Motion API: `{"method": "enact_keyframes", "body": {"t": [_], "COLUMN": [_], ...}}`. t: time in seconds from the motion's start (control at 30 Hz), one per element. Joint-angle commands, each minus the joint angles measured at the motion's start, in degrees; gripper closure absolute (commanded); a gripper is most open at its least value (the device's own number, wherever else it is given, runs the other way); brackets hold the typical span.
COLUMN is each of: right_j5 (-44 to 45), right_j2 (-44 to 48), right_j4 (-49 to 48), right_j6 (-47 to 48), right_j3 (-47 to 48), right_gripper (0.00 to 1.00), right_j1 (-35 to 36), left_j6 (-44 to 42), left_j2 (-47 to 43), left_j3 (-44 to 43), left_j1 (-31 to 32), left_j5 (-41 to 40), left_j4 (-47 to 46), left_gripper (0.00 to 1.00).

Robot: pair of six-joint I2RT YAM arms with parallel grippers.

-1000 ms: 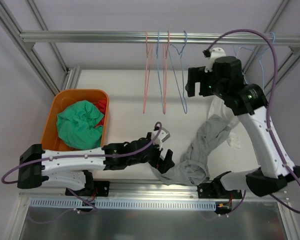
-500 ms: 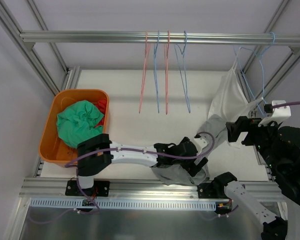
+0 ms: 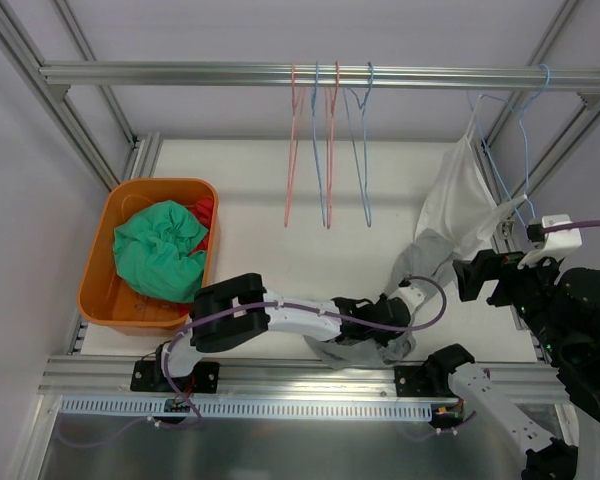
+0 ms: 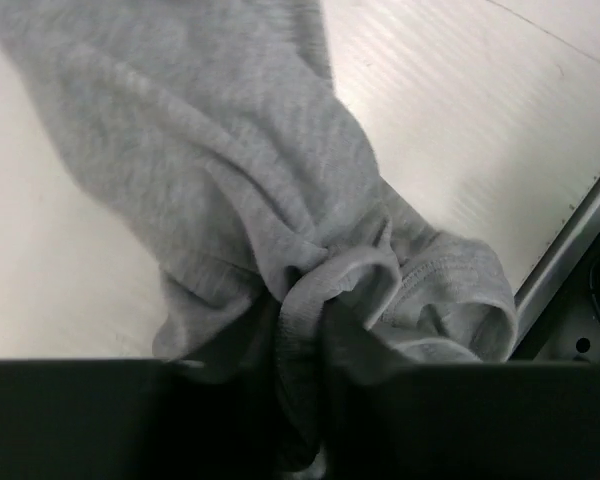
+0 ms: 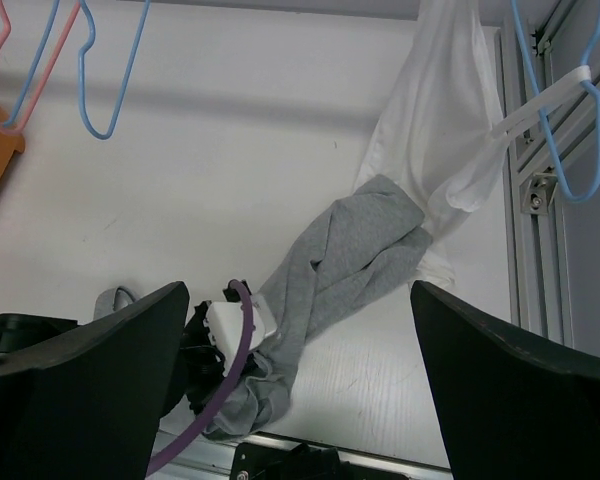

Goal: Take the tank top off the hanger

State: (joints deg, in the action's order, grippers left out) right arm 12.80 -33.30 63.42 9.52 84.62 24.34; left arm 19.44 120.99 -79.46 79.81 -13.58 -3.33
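Observation:
A grey tank top [image 3: 420, 260] lies off any hanger, stretched across the table [image 3: 240, 200] from the near edge up to the right side. In the left wrist view a fold of the grey tank top [image 4: 230, 150] is pinched between the dark fingers of my left gripper [image 4: 300, 400]. From above, the left gripper [image 3: 395, 338] sits low on the bunched near end. My right gripper [image 3: 485, 280] hovers open, high at the right, empty, looking down on the grey tank top [image 5: 350, 250]. A white top [image 5: 430, 130] hangs by a strap on a blue hanger [image 5: 570, 150].
An orange basket [image 3: 100, 250] at the left holds green and red clothes. Several empty pink and blue hangers [image 3: 325, 150] hang from the metal rail [image 3: 180, 73] across the back. Frame posts stand along the right side.
My right arm moved sideways to the right, its gripper staying open. My left arm reached right onto the bunched end and its jaws closed on a fold.

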Motion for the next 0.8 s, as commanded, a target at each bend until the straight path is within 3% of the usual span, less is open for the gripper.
{"method": "enact_keyframes", "body": {"t": [0.0, 0.03, 0.13, 0.4, 0.57, 0.77], "right_j5": [-0.67, -0.67, -0.23, -0.31, -0.67, -0.93], "right_j2": [0.96, 0.96, 1.13, 2.01, 1.4, 0.87], "right_j4": [-0.93, -1.1, -1.72, -4.88, -6.55, -8.05], "right_j6": [0.94, 0.85, 1.03, 0.68, 0.59, 0.68], "right_j3": [0.55, 0.55, 0.37, -2.79, -3.41, -3.41], "right_gripper": [0.0, 0.01, 0.0, 0.0, 0.0, 0.01], "right_j1": [-0.17, -0.34, -0.17, -0.34, -0.25, -0.17], "left_j6": [4.72, 6.56, 11.03, 24.59, 24.68, 15.9], "left_j2": [-2.68, -3.91, -11.72, -43.44, -56.71, -61.75], "left_j3": [6.76, 9.39, 15.01, 25.4, 23.13, 13.29], "left_j1": [1.4, 1.49, 2.01, 2.28, 2.28, 2.02], "left_j5": [-7.06, -8.46, -15.57, -37.01, -45.11, -55.75], "left_j4": [6.84, 7.81, 13.16, 30.83, 38.92, 42.62], "left_gripper": [0.94, 1.0, 1.0, 1.0, 1.0, 1.0]}}
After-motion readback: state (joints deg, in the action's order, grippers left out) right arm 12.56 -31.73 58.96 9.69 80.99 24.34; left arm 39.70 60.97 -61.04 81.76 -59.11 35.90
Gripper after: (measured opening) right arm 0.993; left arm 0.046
